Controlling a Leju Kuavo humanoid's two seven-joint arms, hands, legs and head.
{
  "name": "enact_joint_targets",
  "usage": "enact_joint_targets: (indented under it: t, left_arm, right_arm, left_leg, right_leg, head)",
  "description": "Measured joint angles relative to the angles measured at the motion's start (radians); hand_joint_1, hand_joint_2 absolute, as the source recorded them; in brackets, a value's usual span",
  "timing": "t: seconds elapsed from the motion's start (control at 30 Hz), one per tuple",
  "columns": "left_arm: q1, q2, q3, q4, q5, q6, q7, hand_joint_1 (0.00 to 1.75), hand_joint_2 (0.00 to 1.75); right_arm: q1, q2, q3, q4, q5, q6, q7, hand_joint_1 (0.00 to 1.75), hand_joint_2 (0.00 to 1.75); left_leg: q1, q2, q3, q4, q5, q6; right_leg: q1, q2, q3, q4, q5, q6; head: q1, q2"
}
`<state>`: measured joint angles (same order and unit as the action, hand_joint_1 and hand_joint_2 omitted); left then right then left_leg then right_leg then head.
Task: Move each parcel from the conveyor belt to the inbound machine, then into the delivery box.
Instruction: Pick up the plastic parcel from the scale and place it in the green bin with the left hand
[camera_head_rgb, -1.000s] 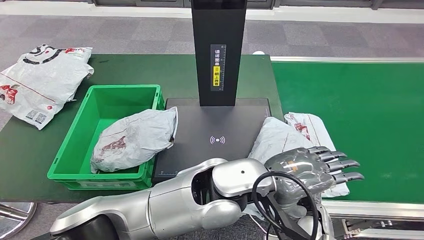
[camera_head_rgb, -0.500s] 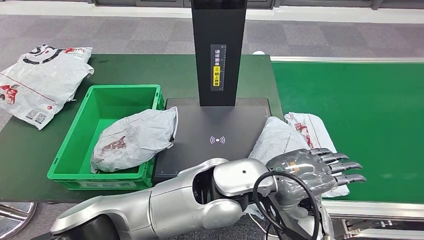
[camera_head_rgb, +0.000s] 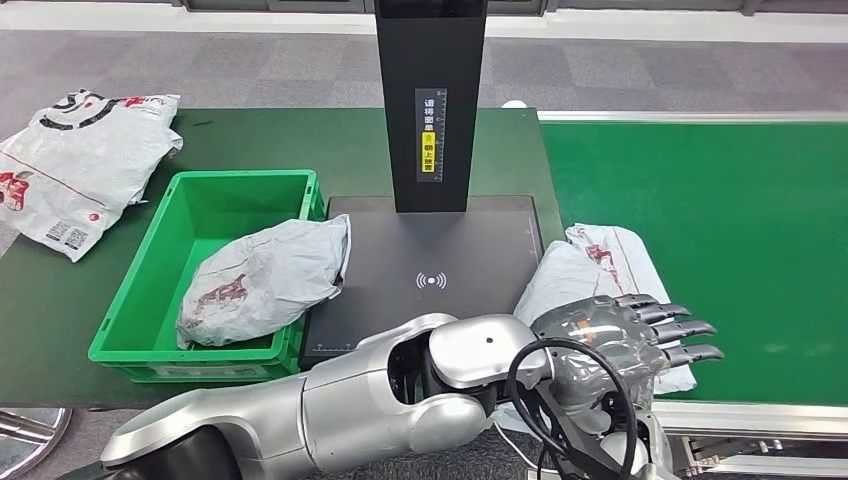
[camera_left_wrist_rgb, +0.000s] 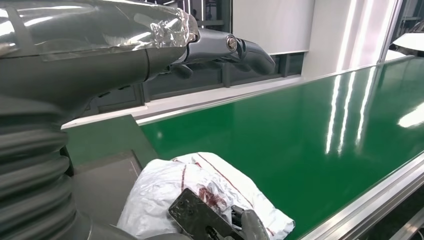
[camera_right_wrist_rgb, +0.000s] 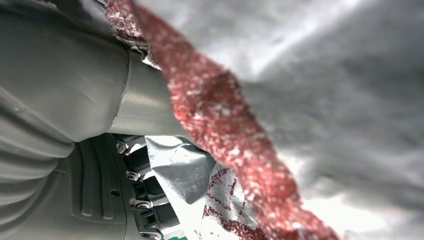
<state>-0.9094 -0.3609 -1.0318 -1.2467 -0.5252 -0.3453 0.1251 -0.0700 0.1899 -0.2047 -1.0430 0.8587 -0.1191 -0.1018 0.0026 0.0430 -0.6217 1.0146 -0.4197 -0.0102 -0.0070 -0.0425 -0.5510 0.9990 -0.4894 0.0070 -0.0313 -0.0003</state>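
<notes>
from the head view, the left hand (camera_head_rgb: 625, 335) is hovering over a white parcel (camera_head_rgb: 580, 285) lying on the conveyor belt (camera_head_rgb: 720, 220) just beside the inbound machine (camera_head_rgb: 430, 260), its fingers (camera_head_rgb: 690, 328) stretched out, apart and holding nothing. another parcel (camera_head_rgb: 262, 280) is sitting in the green delivery box (camera_head_rgb: 200, 210) on the desk (camera_head_rgb: 280, 140).

in the left wrist view, the same parcel (camera_left_wrist_rgb: 200, 190) is lying on the belt under the hand.

in the right wrist view, the right hand (camera_right_wrist_rgb: 65, 125) is pressing close against a crumpled parcel; i cannot tell whether it is gripping it.

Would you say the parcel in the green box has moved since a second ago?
No. The parcel still overhangs the green box's right rim; only the camera shifted.
</notes>
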Motion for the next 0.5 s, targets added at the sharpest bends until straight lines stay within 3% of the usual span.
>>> enact_joint_targets:
  t: [0.23, 0.5]
  left_arm:
    - [-0.002, 0.000, -0.004, 0.001, 0.002, -0.001, 0.000, 0.00, 1.75]
    - [-0.005, 0.000, -0.004, 0.002, 0.022, -0.001, -0.005, 0.00, 1.75]
  right_arm:
    - [0.007, -0.001, -0.002, 0.000, -0.048, -0.019, -0.031, 1.75, 1.75]
    - [0.024, -0.003, -0.008, 0.002, -0.114, -0.024, -0.130, 1.75, 1.75]
  left_leg:
    - [0.000, 0.000, 0.000, -0.001, 0.000, -0.001]
    - [0.000, 0.000, 0.000, -0.001, -0.001, -0.001]
  right_leg:
    - [0.000, 0.001, -0.001, 0.001, -0.001, -0.002]
    - [0.000, 0.000, -0.001, 0.001, -0.002, -0.003]
  head:
    - [0.000, 0.000]
    - [0.000, 0.000]
